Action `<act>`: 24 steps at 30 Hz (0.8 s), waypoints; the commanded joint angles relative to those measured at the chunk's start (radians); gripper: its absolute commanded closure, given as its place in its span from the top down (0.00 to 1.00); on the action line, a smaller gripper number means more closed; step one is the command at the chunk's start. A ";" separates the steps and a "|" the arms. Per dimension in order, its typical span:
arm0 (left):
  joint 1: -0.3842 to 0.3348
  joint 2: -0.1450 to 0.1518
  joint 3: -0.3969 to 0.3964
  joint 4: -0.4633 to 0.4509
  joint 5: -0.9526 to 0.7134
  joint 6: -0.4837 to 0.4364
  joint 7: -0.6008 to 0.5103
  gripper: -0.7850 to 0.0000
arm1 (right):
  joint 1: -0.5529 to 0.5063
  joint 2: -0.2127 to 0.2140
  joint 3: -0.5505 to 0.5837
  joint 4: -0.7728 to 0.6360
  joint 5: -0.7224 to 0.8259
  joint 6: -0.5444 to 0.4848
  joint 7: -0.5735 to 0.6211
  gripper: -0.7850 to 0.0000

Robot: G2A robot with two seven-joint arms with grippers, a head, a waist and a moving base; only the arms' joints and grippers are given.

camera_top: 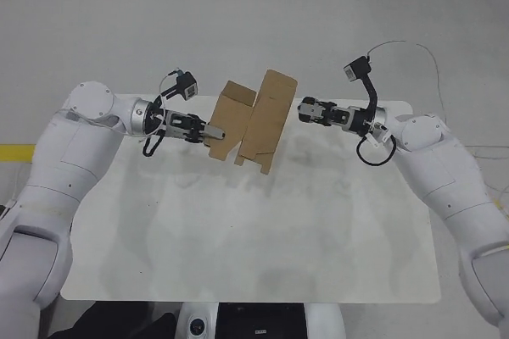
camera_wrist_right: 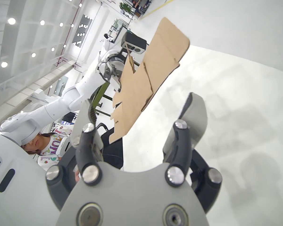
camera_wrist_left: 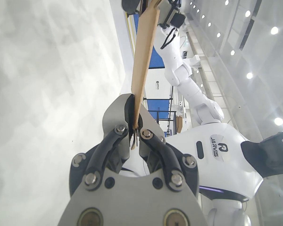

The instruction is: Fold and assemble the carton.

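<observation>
Carton (camera_top: 253, 123), a brown cardboard blank partly opened into two roughly level panels, is held above the far side of a white table (camera_top: 237, 246), in the upper middle of the top view. The left gripper (camera_top: 214, 132) comes in from the upper left of the frame and is clamped on the edge of the carton's left panel. In the left wrist view its fingers (camera_wrist_left: 129, 109) pinch the thin cardboard edge-on. The right gripper (camera_top: 304, 108) sits just beside the carton's right panel, in the upper right of the top view. Its fingers are spread wide with nothing between them, and in the right wrist view the carton lies ahead of it and apart. The carton hangs clear of the table.

The table top is white with faint grey smudges and has rounded corners. It stands on a pale grey floor. A yellow line (camera_top: 4, 152) crosses the floor at the left edge of the top view, and a thin cable (camera_top: 407, 47) trails across the floor at the upper right. The wrist views take in a bright hall with rows of round ceiling lights (camera_wrist_left: 248, 75) and white shelving.

The carton hangs close to the table's far edge, with the two arms flanking it left and right. A broad stretch of table top runs from it down to the near edge at the bottom of the frame
</observation>
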 commanded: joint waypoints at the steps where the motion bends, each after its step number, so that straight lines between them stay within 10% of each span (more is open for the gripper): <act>1: 0.016 0.014 -0.007 -0.038 0.018 0.006 -0.006 0.00 | -0.004 0.010 0.016 -0.005 -0.003 0.023 0.052 1.00; 24: 0.016 0.194 0.287 -0.304 -0.205 0.009 -0.006 0.00 | -0.041 0.043 0.033 -0.082 0.028 0.098 0.229 1.00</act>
